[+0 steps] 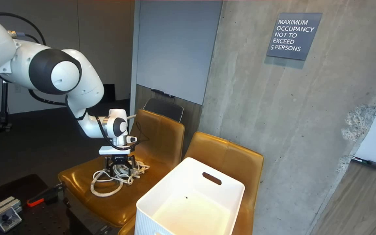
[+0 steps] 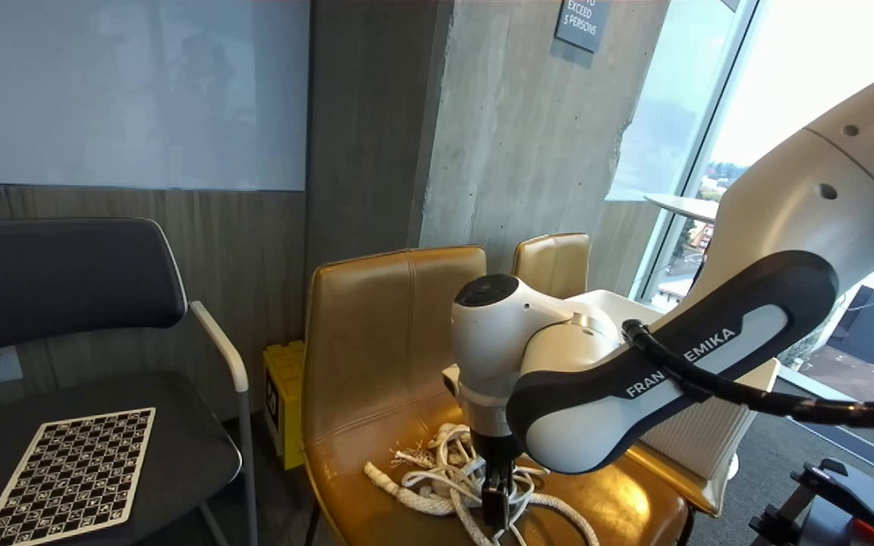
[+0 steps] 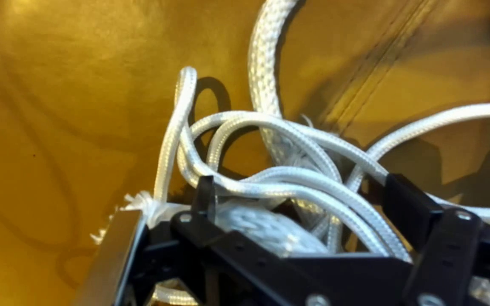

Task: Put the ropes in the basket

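On the seat of a mustard-brown chair (image 1: 163,140), right below the arm: the ropes (image 3: 266,227), slack, loosely piled, not yet in the basket (image 1: 214,192). Basket sits mouth up on the next chair (image 1: 225,151), just beside — presumably parked there for a short sideways carry. Gripper (image 3: 302,191) points straight down into the tangle, jaws spread wide, nothing clamped; several thin cords and a fat braided section lie in the gap. Contact with single strands: can't tell. My read: aimed at the densest part so one squeeze nets plenty. Pile has no one long axis. In the wrist view the thin cords sweep from left to lower right, roughly finger to finger, so squeezing may bunch them rather than pinch across; a second thick run comes down from top centre. In an exterior view a thick stub end (image 2: 380,478) points away from the basket; a big loop (image 1: 102,195) bulges toward the seat's front edge. Lift needs height — trailing loops could snag the rim, and that outlying loop may drop out.
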Available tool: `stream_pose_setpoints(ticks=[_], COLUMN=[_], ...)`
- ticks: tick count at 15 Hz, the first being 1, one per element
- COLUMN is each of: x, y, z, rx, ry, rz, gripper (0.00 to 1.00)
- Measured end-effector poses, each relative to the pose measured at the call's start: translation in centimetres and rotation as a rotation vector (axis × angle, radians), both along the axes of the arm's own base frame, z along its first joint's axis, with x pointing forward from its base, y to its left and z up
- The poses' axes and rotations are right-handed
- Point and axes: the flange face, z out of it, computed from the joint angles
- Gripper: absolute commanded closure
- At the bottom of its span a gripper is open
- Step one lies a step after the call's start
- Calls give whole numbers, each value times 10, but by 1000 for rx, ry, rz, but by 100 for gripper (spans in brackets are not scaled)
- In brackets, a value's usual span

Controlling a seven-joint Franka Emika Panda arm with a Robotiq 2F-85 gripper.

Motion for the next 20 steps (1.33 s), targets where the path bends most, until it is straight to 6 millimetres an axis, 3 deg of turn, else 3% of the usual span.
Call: stream_pose_setpoints(ticks=[1,2,3,9,13,20], x=[3,5,7,25,39,44], y=[3,3,1,-41,-54,-68], z=[0,-1,-5,-40,-34,-30], rx=[-12,-26,-42,-147,-186,-225], ry=[-1,0,5,50,81,96], rz=[11,17,20,-16,-45,-70], gripper=[0,23,26,71,99,100])
